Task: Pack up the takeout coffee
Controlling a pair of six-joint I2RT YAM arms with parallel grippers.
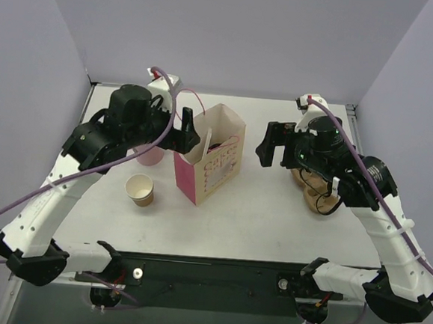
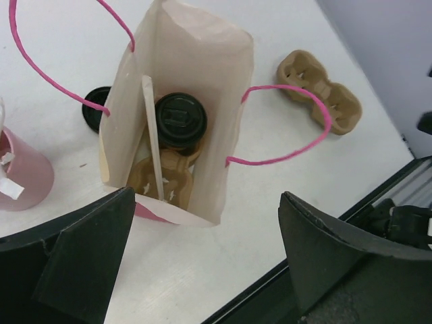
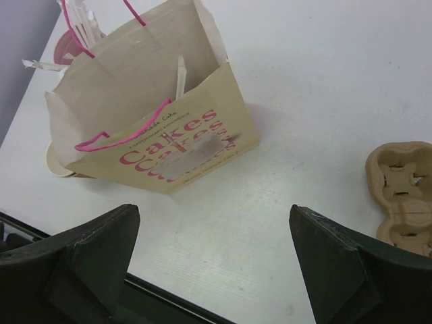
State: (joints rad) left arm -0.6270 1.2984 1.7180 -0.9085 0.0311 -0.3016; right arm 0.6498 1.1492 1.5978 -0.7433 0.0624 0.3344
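**Left wrist view, looking down into the bag.** The takeout coffee (image 2: pixel 179 120), a small brown kraft paper cup under a black plastic lid, stands upright inside the cream paper carrier bag (image 2: pixel 202 61) with pink cord handles. It is seated in a brown moulded-pulp cup tray (image 2: pixel 162 183), with a white paper-wrapped stick (image 2: pixel 154 135) leaning just beside it.

My left gripper (image 1: pixel 188 133) hovers near the bag mouth, fingers spread wide with nothing between them. My right gripper (image 1: pixel 267 145), apart from the bag, is likewise spread and empty.

**Handling, as I judge it.** The cup wall is thin and would dent under a hard squeeze. The lid may pop off if pried, and any liquid inside would make the cup top-heavy. The best hold is a light one across the stiff rolled rim just under the lid.
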